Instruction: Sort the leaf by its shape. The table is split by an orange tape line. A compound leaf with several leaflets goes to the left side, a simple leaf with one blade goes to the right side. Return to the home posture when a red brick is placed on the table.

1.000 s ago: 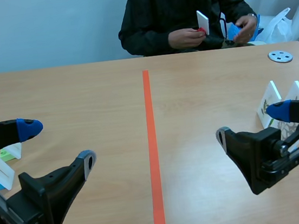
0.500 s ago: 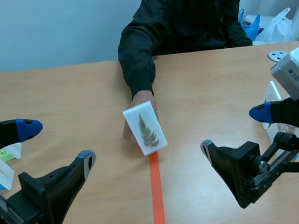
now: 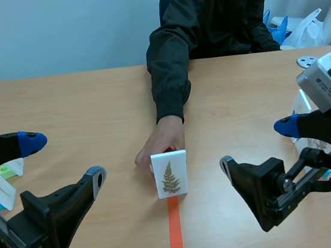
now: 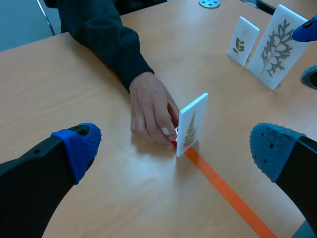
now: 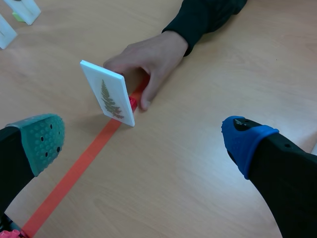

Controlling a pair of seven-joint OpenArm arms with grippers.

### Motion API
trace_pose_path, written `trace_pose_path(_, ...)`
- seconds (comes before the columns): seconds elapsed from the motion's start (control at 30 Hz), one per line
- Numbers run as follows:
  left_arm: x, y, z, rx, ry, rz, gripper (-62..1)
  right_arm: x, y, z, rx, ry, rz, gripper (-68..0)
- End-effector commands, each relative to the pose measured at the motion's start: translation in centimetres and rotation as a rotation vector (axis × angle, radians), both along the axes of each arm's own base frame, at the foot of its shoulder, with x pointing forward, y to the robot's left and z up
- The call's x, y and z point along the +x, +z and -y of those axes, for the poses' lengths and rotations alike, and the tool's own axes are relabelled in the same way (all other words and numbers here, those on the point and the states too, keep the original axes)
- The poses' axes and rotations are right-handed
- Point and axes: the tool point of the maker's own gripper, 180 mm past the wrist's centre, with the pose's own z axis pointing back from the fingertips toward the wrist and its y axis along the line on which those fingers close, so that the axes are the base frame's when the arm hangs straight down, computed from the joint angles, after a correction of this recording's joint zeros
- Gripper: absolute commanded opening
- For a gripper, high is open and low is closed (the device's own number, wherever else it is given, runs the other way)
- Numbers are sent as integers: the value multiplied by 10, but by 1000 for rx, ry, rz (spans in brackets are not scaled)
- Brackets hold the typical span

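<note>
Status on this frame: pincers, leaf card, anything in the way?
Left pincer and right pincer open, empty. Leaf card upright on tape line. Person's hand at its base, blocking.

This looks like a robotics lab set up for a trial. A plain wooden bench (image 3: pixel 78 98) is split down its middle by an orange tape line (image 3: pixel 176 237). Two black robot arms end over it in dotted-pad grippers, the left gripper (image 3: pixel 65 159) and the right gripper (image 3: pixel 257 145). Small white cards printed with leaves stand on the bench like test samples: one card (image 3: pixel 170 173) on the line and side cards (image 4: pixel 275 47) off to the right. A person (image 3: pixel 212 9) in a dark jacket sits across the bench. Behind are a bare pale-blue wall (image 3: pixel 51 29) and a plastic bag (image 3: pixel 308 28).
</note>
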Motion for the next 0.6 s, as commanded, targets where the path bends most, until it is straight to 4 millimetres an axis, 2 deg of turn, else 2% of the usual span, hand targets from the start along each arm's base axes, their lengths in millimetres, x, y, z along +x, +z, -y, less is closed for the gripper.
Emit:
trace_pose_path(0.0, 2, 8, 2, -22, 0, 22, 14, 4, 10, 0, 15, -5, 32, 4)
trace_pose_path(0.4, 2, 8, 2, -22, 0, 23, 14, 5, 8, 1, -13, -4, 45, 4)
trace_pose_path(0.57, 2, 8, 2, -22, 0, 23, 14, 7, 12, -4, -3, 11, 68, 4)
